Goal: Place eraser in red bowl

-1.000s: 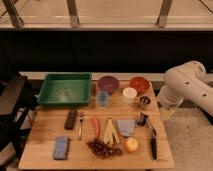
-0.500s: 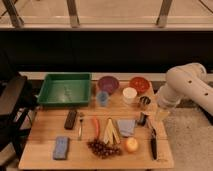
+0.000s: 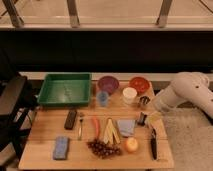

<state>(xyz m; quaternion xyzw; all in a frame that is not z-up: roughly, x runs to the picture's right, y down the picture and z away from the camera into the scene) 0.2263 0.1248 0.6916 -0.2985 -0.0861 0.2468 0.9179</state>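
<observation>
The eraser is a small black flat block lying on the wooden table, left of centre, just in front of the green tray. The red bowl stands at the back right of the table, beside the purple bowl. My white arm reaches in from the right. My gripper hangs well above the right part of the table, in front of the red bowl and far to the right of the eraser. It holds nothing that I can see.
A green tray stands at the back left. A white cup, a blue cup, a fork, a carrot, bananas, a blue cloth, grapes, an orange fruit, a blue sponge and a black-handled knife lie about.
My arm has sunk a little at the table's right side. The eraser, the bowls and the other things have not moved.
</observation>
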